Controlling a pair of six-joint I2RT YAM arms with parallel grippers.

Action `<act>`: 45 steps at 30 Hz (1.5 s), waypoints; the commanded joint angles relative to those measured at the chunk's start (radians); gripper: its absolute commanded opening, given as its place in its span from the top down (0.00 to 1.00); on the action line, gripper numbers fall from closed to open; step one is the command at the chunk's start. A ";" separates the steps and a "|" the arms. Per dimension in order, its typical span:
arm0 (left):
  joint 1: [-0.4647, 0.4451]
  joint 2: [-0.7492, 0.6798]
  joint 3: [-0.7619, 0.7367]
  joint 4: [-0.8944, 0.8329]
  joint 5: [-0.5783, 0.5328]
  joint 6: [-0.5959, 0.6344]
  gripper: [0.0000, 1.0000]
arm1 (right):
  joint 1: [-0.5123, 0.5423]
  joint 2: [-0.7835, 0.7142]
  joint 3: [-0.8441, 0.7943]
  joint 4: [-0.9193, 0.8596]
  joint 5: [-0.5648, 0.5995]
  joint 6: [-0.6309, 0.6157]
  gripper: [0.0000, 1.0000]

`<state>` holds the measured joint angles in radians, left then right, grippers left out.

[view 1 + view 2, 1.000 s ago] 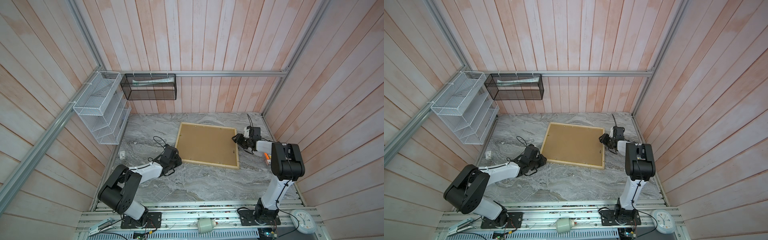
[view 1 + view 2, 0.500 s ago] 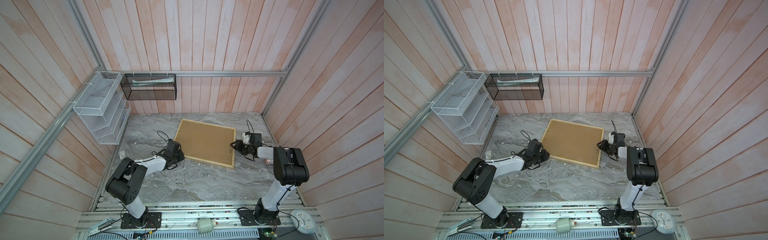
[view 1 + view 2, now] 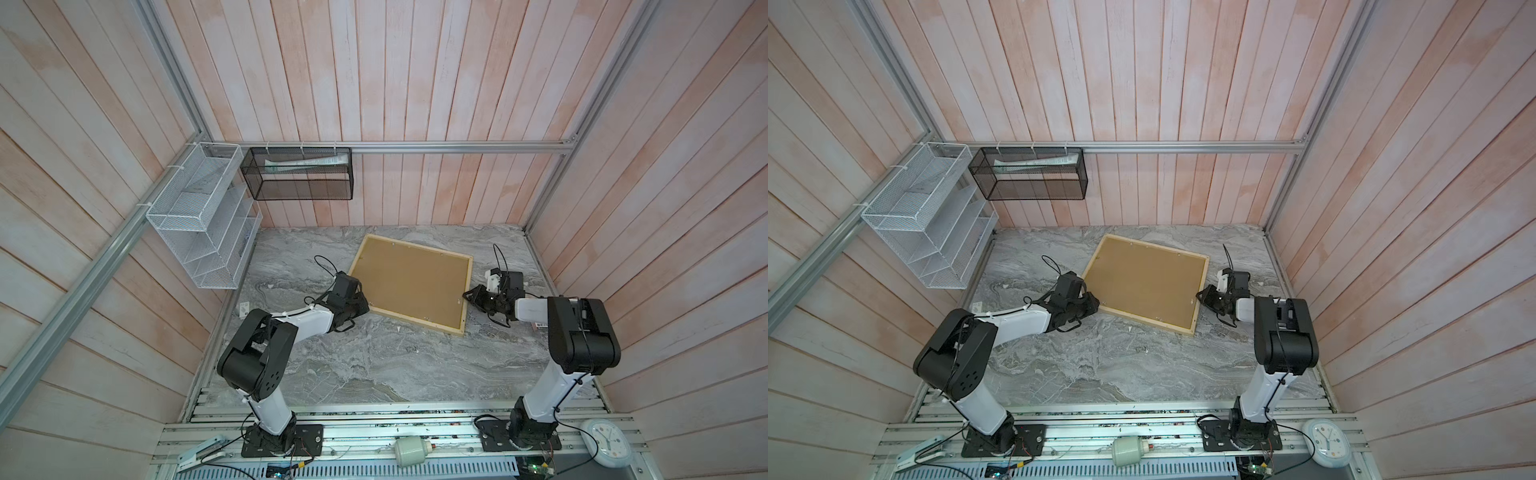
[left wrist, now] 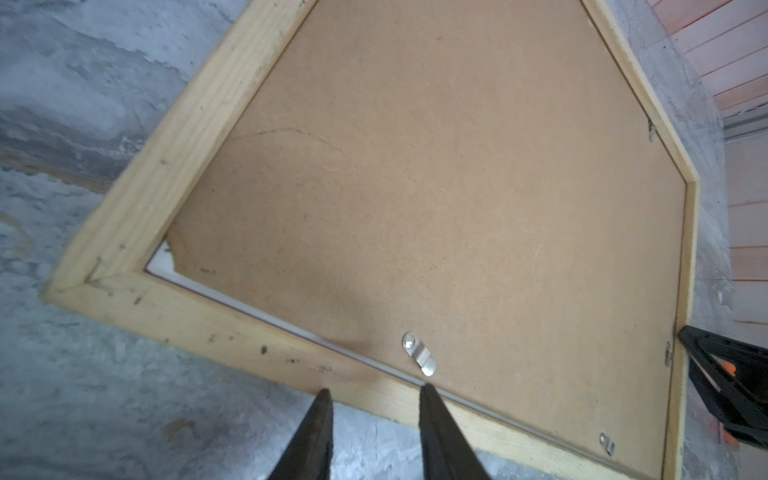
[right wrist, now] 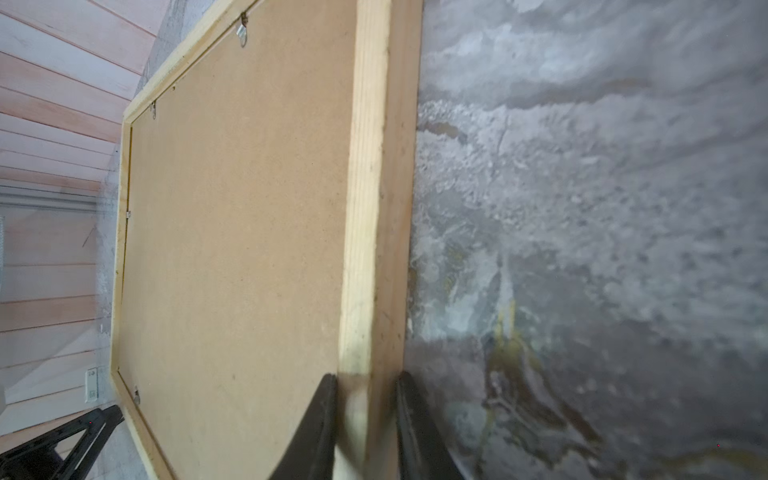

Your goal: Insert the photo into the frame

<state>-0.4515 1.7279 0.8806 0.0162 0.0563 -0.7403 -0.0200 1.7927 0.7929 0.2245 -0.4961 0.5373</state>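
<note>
1. Pale-wood frame (image 3: pixel 409 282) lies back-up on the marble table (image 3: pixel 374 365), toward the far middle and skewed to the table's edges. The brown back board (image 4: pixel 436 187) sits inside the rails, with a metal clip (image 4: pixel 419 354) turned over it.
2. Change noted: within the last second the frame has swung and shifted slightly toward the far wall. The right gripper (image 5: pixel 363 380) has slid along the right-hand rail toward its near end, and its jaws have drawn in from wide.
3. Right gripper, present state: its fingers press on either side of that rail, clamped on the frame.
4. Left gripper (image 4: pixel 374 390): the fingers stand partly apart, with their tips at the near-left rail beside the clip. Whether they bite the rail cannot be told.
5. Photo: not visible in any view. A white sheet edge (image 4: pixel 160 259) shows under a chipped corner of the back board; whether it is the photo cannot be told.
6. Assessment: with the back board in place and a gripper at each of two adjoining rails, the work appears to be at a late stage, handling the closed frame. This holds only if the photo is already inside, which is unconfirmed.
</note>
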 commanded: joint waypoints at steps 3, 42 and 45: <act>0.005 0.052 0.053 0.028 0.036 0.027 0.64 | 0.043 -0.046 -0.096 -0.034 -0.030 0.040 0.80; -0.004 0.125 0.177 -0.119 -0.072 0.075 0.63 | 0.364 -0.569 -0.352 -0.048 0.322 0.227 0.51; -0.003 0.151 0.218 -0.163 -0.084 0.112 0.63 | 0.364 -0.561 -0.337 -0.063 0.326 0.213 0.51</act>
<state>-0.4526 1.8469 1.0531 -0.1093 -0.0021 -0.6796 0.3416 1.2251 0.4351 0.1848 -0.1974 0.7719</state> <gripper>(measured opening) 0.375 0.493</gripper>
